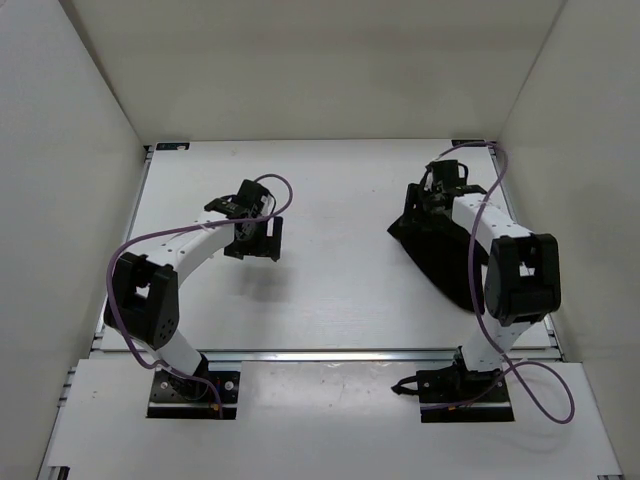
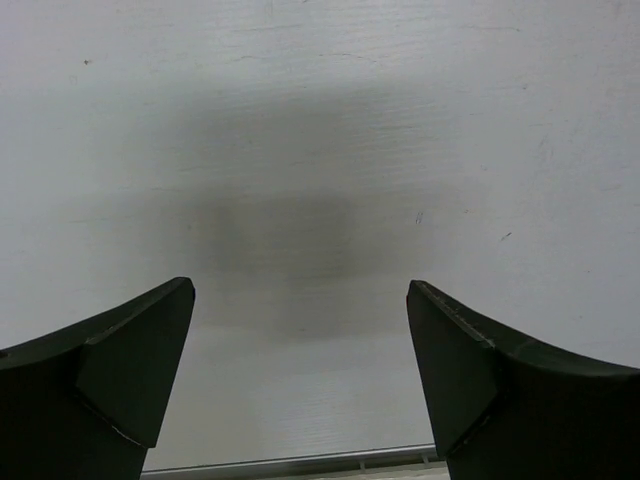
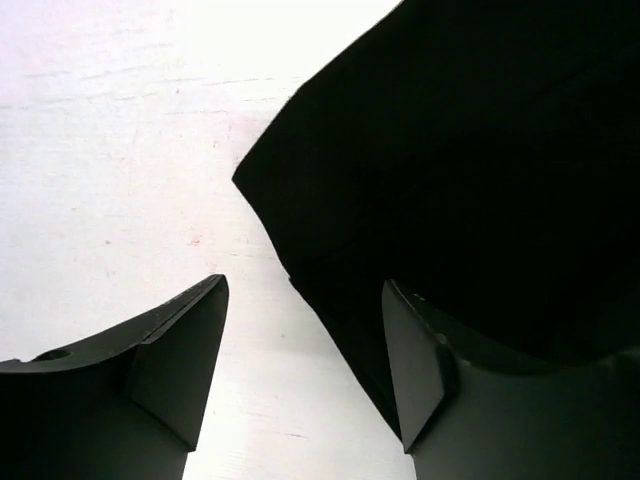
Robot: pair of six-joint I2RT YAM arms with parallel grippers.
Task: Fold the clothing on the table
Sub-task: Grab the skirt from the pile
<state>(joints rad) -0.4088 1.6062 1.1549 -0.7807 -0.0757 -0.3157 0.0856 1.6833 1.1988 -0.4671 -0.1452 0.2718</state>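
Along the right edge of the table (image 1: 330, 180), about midway between the near and far rails, I've got the clothing (image 1: 440, 255): a black, crumpled heap, wider at its far end and tapering toward the near right corner. My right arm reaches out over it and hides part of the fabric from above.

Right gripper (image 1: 432, 200) sits over the far end of the heap. Through its wrist camera the right gripper (image 3: 305, 283) has its jaws spread. One finger (image 3: 170, 360) hangs over bare white surface, the other finger (image 3: 420, 370) over black cloth. The garment's edge (image 3: 270, 150) runs down between them, close to the cloth-side finger. Nothing is pinched. I can't tell whether the tips touch the fabric.

Over on the left half, the left gripper (image 1: 255, 240) hovers above open surface, well apart from the clothing. Its wrist view shows the left gripper (image 2: 300, 290) with jaws wide apart, only a soft shadow (image 2: 290, 260) on the white top between them, and a strip of metal rail (image 2: 300, 462) at the bottom.

White walls (image 1: 330, 70) close in the far and side edges.
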